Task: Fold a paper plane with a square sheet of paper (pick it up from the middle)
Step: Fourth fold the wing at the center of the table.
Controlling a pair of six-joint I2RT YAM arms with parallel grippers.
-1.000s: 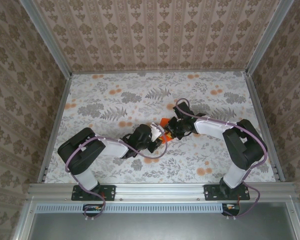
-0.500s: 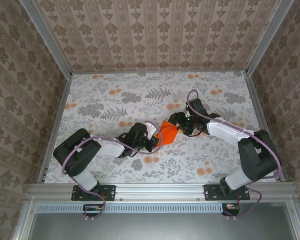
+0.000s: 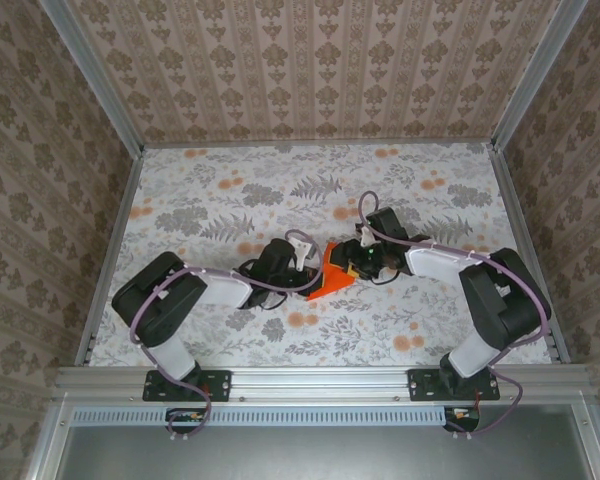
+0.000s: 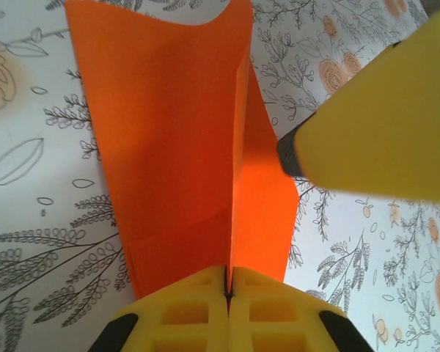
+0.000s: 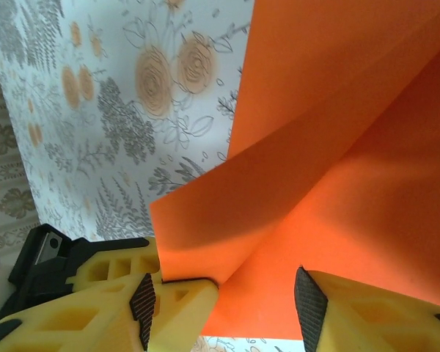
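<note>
The square sheet of paper (image 3: 332,272) is bright orange and folded along a centre crease into a pointed paper plane shape, just above the flowered table. My left gripper (image 3: 306,270) is shut on that crease from the left. In the left wrist view its jaws (image 4: 227,282) pinch the fold while two flaps of the paper (image 4: 169,132) spread away. My right gripper (image 3: 353,263) meets the paper from the right, open. Its two black pads (image 5: 143,308) stand on either side of an orange flap (image 5: 337,169), not pressing it. Both yellow right fingers show beside the paper.
The table (image 3: 210,200) wears a grey-leaf print with small orange flower blotches. Patterned walls and metal rails (image 3: 110,250) close it on three sides. Both arms reach toward the table's middle, their cables looping above them.
The left jaws have closed fully on the crease. The right gripper let go, drew off right, then came back against the paper. The paper now spreads wider, with its tip pointing toward the front.
</note>
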